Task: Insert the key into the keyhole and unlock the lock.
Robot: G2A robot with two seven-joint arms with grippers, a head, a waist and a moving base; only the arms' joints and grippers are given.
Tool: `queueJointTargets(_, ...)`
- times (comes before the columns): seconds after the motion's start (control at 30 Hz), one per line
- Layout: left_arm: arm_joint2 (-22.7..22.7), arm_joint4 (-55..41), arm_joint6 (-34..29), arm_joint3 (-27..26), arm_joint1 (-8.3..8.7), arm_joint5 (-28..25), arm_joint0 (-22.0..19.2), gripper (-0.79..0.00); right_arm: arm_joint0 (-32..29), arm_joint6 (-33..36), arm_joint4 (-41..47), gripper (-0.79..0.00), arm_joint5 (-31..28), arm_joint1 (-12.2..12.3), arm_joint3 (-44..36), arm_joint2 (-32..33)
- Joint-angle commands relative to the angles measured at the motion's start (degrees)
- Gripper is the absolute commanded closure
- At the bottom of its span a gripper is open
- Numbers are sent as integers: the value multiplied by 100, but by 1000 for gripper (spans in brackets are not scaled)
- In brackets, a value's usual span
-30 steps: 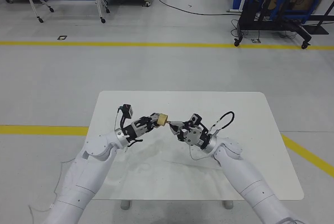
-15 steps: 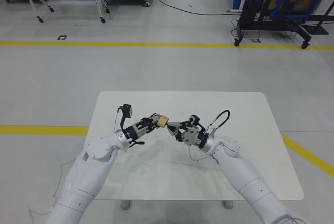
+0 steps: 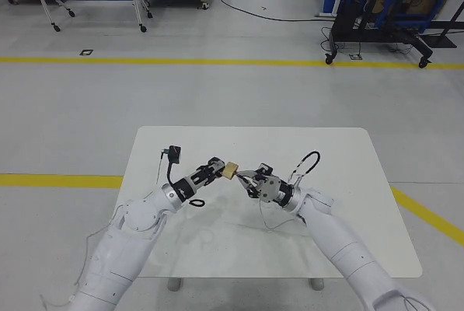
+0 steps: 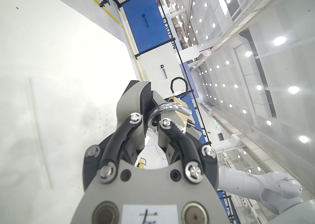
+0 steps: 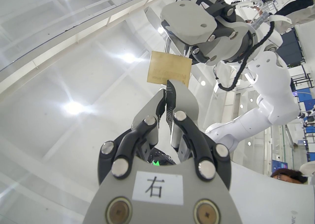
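The lock [image 3: 230,169], a brass padlock, hangs in the air over the middle of the white bench [image 3: 340,155], carried between the two arms and touching nothing below.

On the left, the left tool [image 4: 153,108] is clamped on the lock's steel shackle [image 4: 169,108], with the brass body pointing toward the other arm. On the right, the right tool [image 5: 169,90] has its fingers pressed together, tips hard up against the keyhole face of the body. The key is presumably pinched between the pads, but they hide it, so I cannot tell how deep it sits, or whether it has entered at all.

The weak point looks like the hold on the shackle. It is round and smooth, so a push or twist from the key could swivel the body around it. With the keyhole off line, the key would likely jam at the mouth or slide back in the pads. A turn made with the key only part-way in could bend it, or wrench the lock loose and drop it onto the bench.
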Motion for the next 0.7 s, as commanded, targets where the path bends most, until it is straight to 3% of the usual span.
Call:
queueJointTargets(0.0, -13, 1, 16, -5, 1, -10, 14, 0, 60, 18, -16, 0, 5, -12, 90, -21)
queueJointTargets(0.13, -37, -67, -14, -8, 2, -23, 37, 0, 123, -44, -161, 0, -127, -27, 163, -52)
queueJointTargets(0.2, -60, -217, -106, 12, 3, 22, 28, 0, 123, -162, -265, -422, -239, -26, 131, -47)
queueJointTargets(0.23, -83, -309, -153, 32, 3, 50, 15, 0, 109, -238, -311, -785, -299, -23, 109, -33)
queueJointTargets(0.47, -146, -598, -498, 137, 13, 255, -91, 0, -77, -406, -798, -785, -639, 84, -227, 214)
queueJointTargets(0.67, -149, -92, -651, -75, 56, 646, -172, 0, -561, -698, -1772, -785, -1106, 318, -1098, 745)
